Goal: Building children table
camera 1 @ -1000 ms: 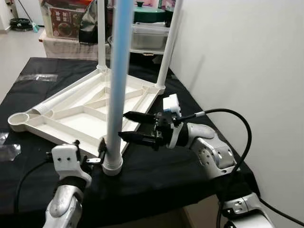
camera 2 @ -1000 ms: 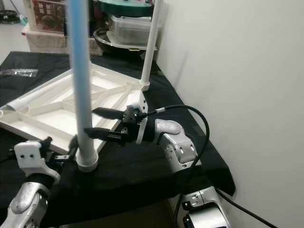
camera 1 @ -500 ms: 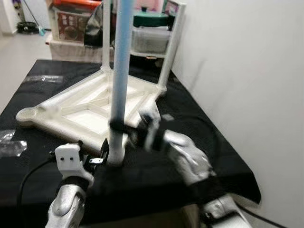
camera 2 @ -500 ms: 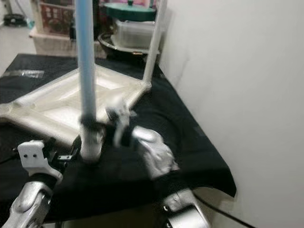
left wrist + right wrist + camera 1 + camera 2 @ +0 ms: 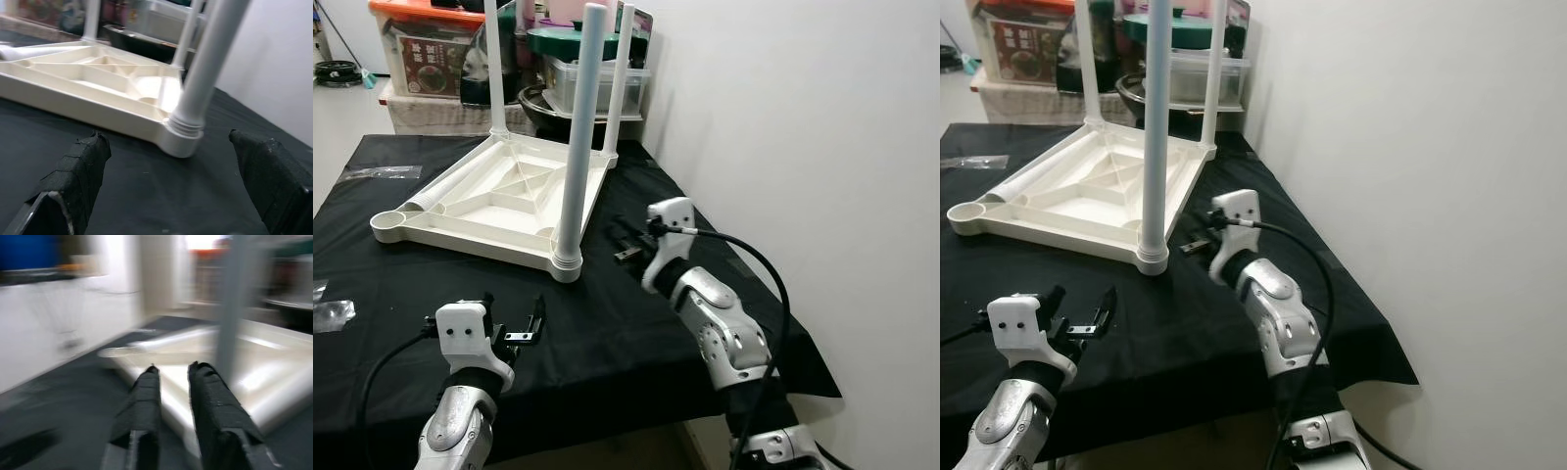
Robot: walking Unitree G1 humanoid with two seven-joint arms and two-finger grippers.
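While I look down over the black-draped surface (image 5: pixel 401 284), I take the upturned white tabletop (image 5: pixel 499 201) as my landmark; it lies underside up on the far half of the cloth. Left of the tabletop, small clear plastic bags (image 5: pixel 333 311) lie on the cloth. Three white legs stand upright in the tabletop's corner sockets, the nearest leg (image 5: pixel 576 147) at the corner closest to me. A loose white tube (image 5: pixel 445 193) rests along the tabletop's left edge, running toward the corner with an open round socket (image 5: pixel 389 222).

Nearer than the tabletop and well apart from it, my left gripper (image 5: pixel 509 328) hovers above the cloth. Its fingers (image 5: pixel 78 171) are spread wide and hold nothing, and in the left wrist view they frame the base of the nearest leg. Just right of the nearest leg, my right gripper (image 5: pixel 625 240) points toward the tabletop. Its fingers (image 5: pixel 142 406) sit close together with a narrow gap, gripping nothing. Behind the tabletop, beyond the surface, stand storage boxes (image 5: pixel 426 59) and a clear lidded container (image 5: pixel 592 83).
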